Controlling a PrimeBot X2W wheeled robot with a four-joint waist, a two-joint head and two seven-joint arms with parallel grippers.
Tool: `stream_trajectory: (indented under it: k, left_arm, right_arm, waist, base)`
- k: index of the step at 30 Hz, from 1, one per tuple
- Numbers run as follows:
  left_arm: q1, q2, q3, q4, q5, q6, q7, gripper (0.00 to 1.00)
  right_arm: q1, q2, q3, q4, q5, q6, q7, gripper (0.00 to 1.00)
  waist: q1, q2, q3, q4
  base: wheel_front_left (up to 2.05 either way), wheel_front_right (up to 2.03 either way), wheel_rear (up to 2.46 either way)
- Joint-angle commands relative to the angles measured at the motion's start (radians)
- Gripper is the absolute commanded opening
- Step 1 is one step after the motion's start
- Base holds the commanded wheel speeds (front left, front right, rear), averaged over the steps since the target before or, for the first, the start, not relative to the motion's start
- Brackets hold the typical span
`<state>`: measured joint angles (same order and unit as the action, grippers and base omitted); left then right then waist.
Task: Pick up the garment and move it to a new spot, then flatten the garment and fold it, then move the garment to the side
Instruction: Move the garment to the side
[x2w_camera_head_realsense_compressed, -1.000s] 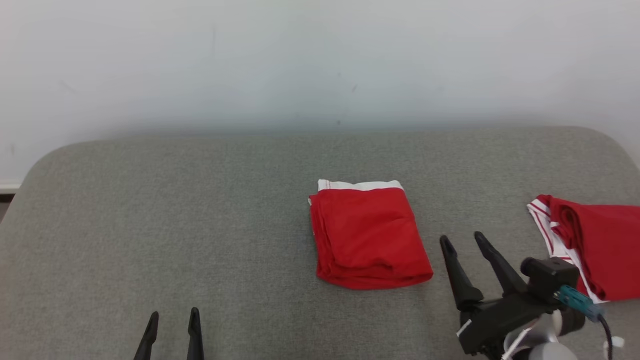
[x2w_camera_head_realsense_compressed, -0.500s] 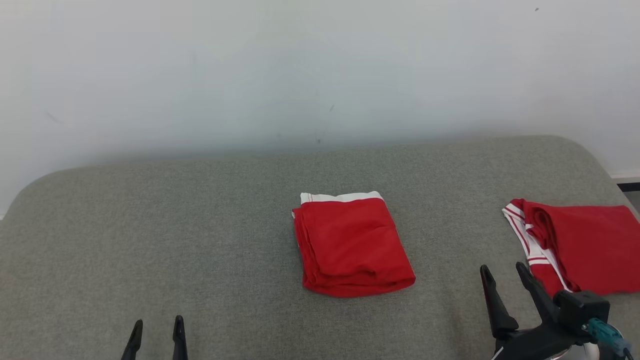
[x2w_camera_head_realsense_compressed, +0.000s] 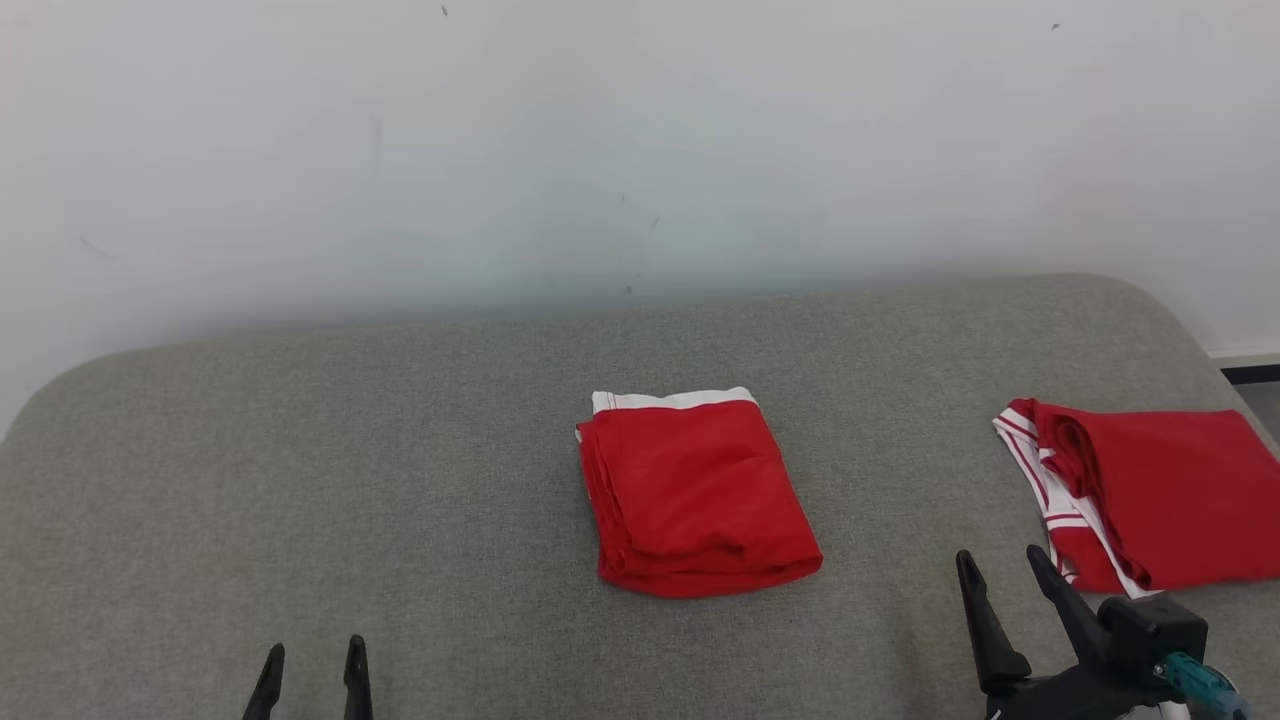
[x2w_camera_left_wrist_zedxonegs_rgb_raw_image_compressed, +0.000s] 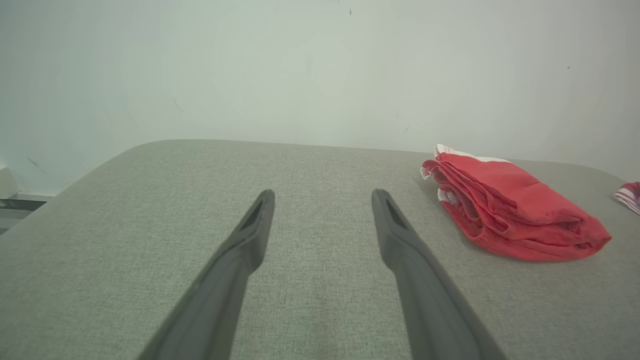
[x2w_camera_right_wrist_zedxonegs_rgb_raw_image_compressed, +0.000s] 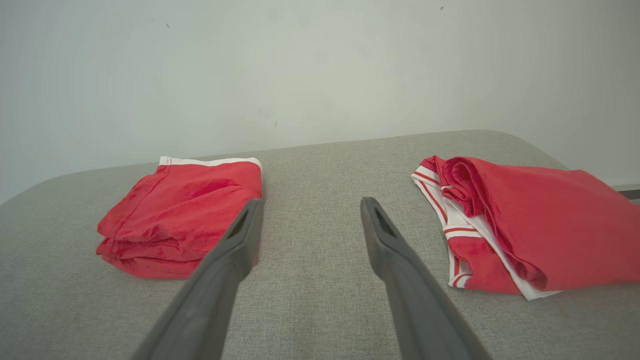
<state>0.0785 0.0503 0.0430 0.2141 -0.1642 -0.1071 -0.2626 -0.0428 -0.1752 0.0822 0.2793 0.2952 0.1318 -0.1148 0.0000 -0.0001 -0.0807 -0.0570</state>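
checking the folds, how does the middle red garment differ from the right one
The middle garment is a compact, squared stack; the right garment is looser, with a layer curled over. The middle garment shows a white band along its far edge; the right garment shows red-striped white trim on its left. Both are red, lying on the grey surface.

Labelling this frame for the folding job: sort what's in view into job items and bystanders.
Job: red garment with white stripes, right edge; left gripper, open; right gripper, open.
Lying about, likely: folded red garment, mid-surface; grey padded surface; white wall.
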Motion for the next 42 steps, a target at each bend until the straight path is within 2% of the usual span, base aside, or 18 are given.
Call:
stream_trajectory:
  k: [1,20,25,29,35,42]
  left_arm:
    - [0.009,0.0,0.004,0.003,-0.005,-0.005,-0.003,1.0]
    - [0.014,0.0,-0.004,0.002,-0.015,0.005,-0.003,1.0]
    - [0.021,0.0,-0.005,-0.002,-0.02,0.009,-0.003,1.0]
    - [0.018,0.0,-0.013,-0.007,-0.021,0.011,-0.003,1.0]
    - [-0.002,0.0,-0.034,-0.017,-0.023,0.012,-0.003,1.0]
    - [-0.06,0.0,-0.076,-0.047,-0.03,0.017,-0.003,1.0]
  right_arm:
    - [-0.007,0.003,0.003,0.0,-0.007,-0.003,-0.001,1.0]
    - [-0.015,0.01,0.001,0.007,-0.01,-0.003,0.008,1.0]
    - [-0.048,0.016,0.0,0.008,0.009,-0.003,0.04,1.0]
    - [-0.116,-0.01,0.043,0.018,0.037,-0.003,0.144,1.0]
    - [-0.284,-0.037,0.093,0.06,0.101,-0.003,0.358,1.0]
    - [-0.486,-0.041,0.086,0.193,0.124,-0.003,0.645,1.0]
  waist:
    - [0.0,0.0001,0.002,-0.002]
    - [0.0,0.0001,0.021,0.0]
    - [0.0,0.0001,0.028,0.001]
    - [0.0,0.0001,0.039,0.008]
    - [0.0,0.0001,0.078,0.046]
    - [0.0,0.0001,0.19,0.123]
  base:
    - [0.0,0.0,0.0]
    - [0.0,0.0,0.0]
    - [0.0,0.0,0.0]
    - [0.0,0.0,0.0]
    - [0.0,0.0,0.0]
    - [0.0,0.0,0.0]
